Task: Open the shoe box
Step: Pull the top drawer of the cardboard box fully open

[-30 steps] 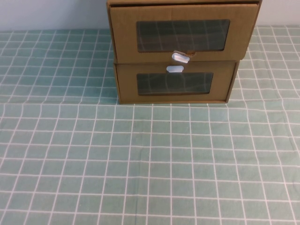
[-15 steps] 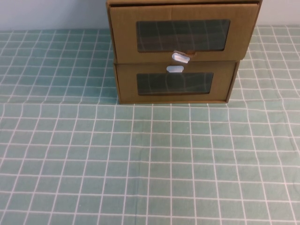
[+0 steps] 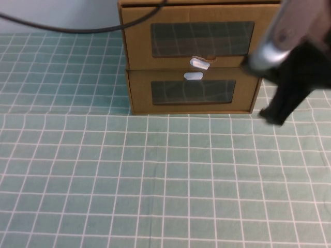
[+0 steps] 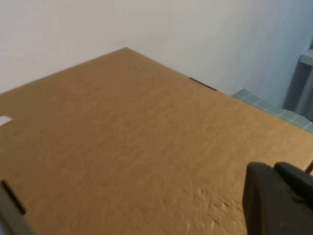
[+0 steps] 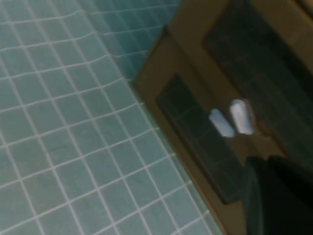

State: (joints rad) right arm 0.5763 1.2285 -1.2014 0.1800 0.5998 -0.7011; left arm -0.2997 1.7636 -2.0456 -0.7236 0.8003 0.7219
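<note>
Jaws of the right gripper (image 3: pixel 272 114) are clenched on nothing, and the gripper is held high over the bench (image 3: pixel 155 186), on the right side, well up from the shoe boxes (image 3: pixel 139 93). The left gripper (image 4: pixel 276 196) is poised over the top panel of the upper shoe box (image 3: pixel 137 36), which is stacked directly on the lower shoe box; whether it is clenched or released cannot be told. Both drawer fronts are seen closed, each with a dark window and a small white pull tab: the upper tab (image 3: pixel 199 63) and the lower tab (image 3: pixel 193 76) are set one just above the other near the top edge of the lower shoe box's front.

Several faults are judged possible. With the jaws clenched, no tab can be pinched, so a tab may merely be nudged or bent unless they are released first. Because the tabs lie so near together, the wrong one, or both, could be caught. The right gripper is placed well to the side of the tabs, so the cardboard could be struck and the stack shoved on a sideways approach. If the stack is not pressed down from above, the light boxes may be dragged across the bench rather than opened, or the upper shoe box pulled off the lower shoe box.
</note>
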